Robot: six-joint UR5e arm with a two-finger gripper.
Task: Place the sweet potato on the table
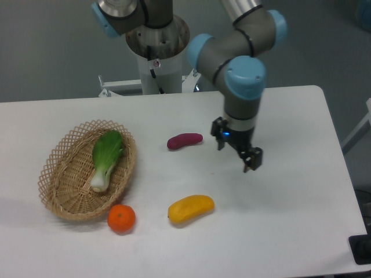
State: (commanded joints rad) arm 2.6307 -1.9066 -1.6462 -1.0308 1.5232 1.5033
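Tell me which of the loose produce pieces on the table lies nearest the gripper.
The small reddish-purple sweet potato, just left of the gripper on the white table. The yellow mango-like fruit and round orange tangerine lie farther forward.
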